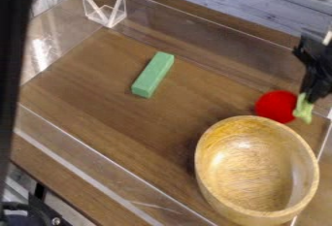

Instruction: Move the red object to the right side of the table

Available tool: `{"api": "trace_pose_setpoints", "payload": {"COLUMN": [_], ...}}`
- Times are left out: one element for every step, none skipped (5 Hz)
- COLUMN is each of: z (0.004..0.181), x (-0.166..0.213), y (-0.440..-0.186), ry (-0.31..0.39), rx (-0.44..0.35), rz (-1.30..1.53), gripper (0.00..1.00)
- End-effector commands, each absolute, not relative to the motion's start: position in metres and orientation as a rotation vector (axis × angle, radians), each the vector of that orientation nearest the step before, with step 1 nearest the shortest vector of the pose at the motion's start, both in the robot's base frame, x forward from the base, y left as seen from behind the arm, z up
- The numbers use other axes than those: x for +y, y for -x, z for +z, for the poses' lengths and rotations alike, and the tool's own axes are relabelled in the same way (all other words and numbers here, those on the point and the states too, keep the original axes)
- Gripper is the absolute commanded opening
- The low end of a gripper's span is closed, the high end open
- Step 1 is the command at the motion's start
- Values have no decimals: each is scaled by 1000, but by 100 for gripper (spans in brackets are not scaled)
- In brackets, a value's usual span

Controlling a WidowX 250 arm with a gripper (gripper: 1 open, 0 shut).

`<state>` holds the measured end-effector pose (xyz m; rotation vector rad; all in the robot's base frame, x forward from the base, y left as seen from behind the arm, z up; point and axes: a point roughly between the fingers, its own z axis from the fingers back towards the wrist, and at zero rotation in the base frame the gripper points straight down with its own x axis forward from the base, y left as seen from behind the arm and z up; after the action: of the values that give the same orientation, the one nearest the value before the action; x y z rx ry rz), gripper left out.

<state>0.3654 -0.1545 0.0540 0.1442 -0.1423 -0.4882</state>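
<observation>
The red object [274, 106], a small strawberry-like toy with a green leafy end, is far to the right on the brown table [116, 123], just behind the wooden bowl. My gripper [309, 97] points down from the right edge of the view and is shut on the toy's green end. The black fingers [315, 75] are fairly sharp. Whether the toy rests on the wood or hangs just above it, I cannot tell.
A large wooden bowl [257, 172] fills the near right corner, close to the toy. A light green block [153, 75] lies mid-table. A clear acrylic stand [104, 9] sits at the far left. Low clear walls border the table. A dark blurred band [14, 84] crosses the left edge.
</observation>
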Motion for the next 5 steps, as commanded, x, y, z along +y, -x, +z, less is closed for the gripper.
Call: {"api": "trace_pose_setpoints", "payload": {"z": [65, 61, 58, 49, 44], "x": [-158, -157, -155, -154, -155], "y": [-375, -375, -372, -370, -371], "ry": [-149, -171, -191, -209, -243], "rx": [-205, -198, -189, -175, -168], "rz": [-496, -524, -546, -537, -530], "gripper": [100, 0, 0, 100, 0]}}
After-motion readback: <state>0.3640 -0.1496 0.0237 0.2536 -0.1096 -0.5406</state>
